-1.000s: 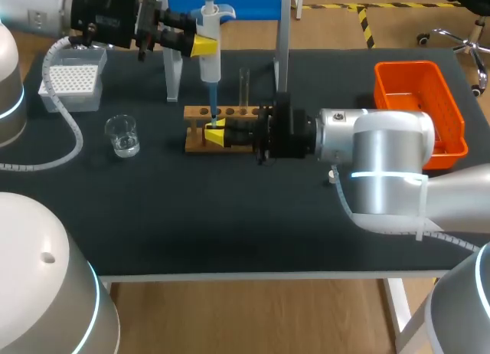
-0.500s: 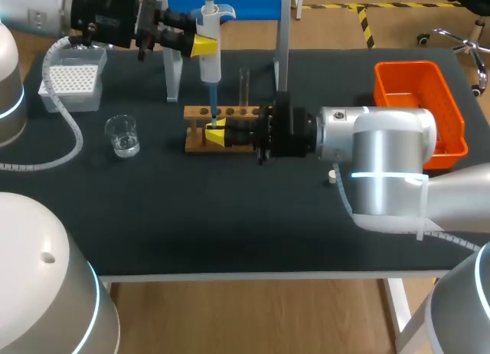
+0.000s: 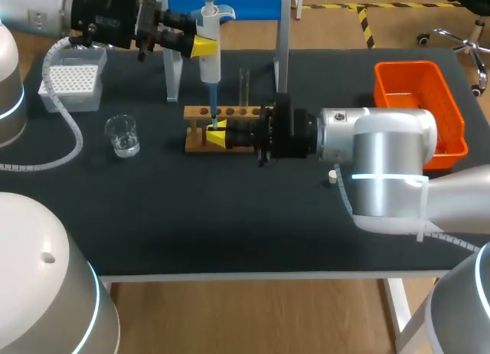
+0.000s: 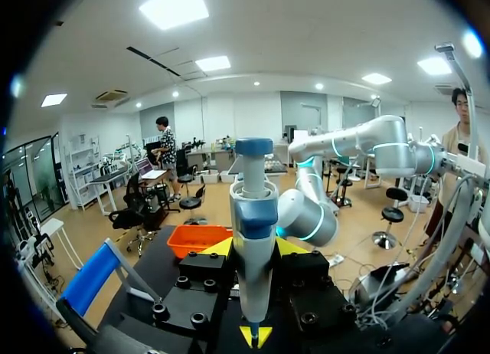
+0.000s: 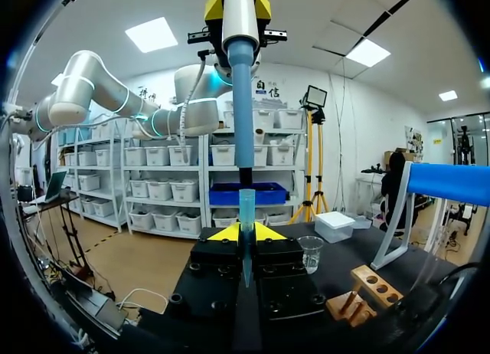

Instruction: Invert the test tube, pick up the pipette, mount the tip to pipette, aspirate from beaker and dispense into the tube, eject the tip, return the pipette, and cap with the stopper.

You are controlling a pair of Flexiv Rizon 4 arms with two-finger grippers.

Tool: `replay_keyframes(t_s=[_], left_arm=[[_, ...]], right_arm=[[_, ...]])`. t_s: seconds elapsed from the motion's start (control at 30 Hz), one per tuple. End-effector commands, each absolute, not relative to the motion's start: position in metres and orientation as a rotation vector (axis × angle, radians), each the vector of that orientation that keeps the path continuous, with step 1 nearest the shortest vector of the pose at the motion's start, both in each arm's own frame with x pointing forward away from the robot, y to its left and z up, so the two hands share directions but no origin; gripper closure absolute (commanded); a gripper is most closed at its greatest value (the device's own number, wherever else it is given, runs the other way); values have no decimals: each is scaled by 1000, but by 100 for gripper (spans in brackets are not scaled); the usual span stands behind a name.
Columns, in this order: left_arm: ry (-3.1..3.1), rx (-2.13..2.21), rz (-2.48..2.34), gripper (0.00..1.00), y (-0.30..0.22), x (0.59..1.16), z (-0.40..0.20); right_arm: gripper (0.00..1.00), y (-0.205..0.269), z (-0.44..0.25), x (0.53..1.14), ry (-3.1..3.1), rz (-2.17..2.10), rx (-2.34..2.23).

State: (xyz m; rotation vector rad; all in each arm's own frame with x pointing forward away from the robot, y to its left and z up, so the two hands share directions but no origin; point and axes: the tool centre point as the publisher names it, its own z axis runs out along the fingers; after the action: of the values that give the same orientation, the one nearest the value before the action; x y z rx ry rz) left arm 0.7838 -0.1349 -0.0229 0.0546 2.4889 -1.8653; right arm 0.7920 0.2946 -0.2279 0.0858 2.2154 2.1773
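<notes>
Pipette (image 3: 210, 59) hangs upright over the table, pinched high on its white body by the left gripper (image 3: 203, 46), whose yellow tips press on it from both sides. In the left wrist view the pipette (image 4: 253, 231) stands straight between the left gripper (image 4: 253, 247), plunger end up.

Its blue shaft points down at the tip (image 5: 246, 216), which the right gripper (image 5: 246, 231) pinches upright between its yellow tips, pointed end down. The shaft's dark end sits at the tip's open mouth. Whether it is seated inside, I cannot tell.

In the head view the right gripper (image 3: 217, 134) lies over the left end of the wooden rack (image 3: 233, 113), straight below the pipette. The tube (image 3: 244, 84) stands upright in the rack, toward its right half and apart from both grippers.

The glass beaker (image 3: 122, 134) sits on the table left of the rack, well apart from it. The tip box (image 3: 71, 78) is beyond the beaker, near the far left corner. The blue stand (image 3: 222, 1) rises behind the rack. A small white stopper (image 3: 332, 175) lies on the table just beside the right arm's wrist. The orange bin (image 3: 406, 65) sits at the table's right end.
</notes>
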Motion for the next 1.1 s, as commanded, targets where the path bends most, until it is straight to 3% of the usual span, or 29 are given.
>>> replay_keyframes(t_s=[0.03, 1.1], left_arm=[[2489, 56, -1865, 100, -134, 784, -23], [2489, 56, -1865, 100, -134, 784, -23]], right_arm=[[100, 294, -228, 793, 2211, 2180, 81], [100, 300, -215, 792, 2170, 2231, 79]])
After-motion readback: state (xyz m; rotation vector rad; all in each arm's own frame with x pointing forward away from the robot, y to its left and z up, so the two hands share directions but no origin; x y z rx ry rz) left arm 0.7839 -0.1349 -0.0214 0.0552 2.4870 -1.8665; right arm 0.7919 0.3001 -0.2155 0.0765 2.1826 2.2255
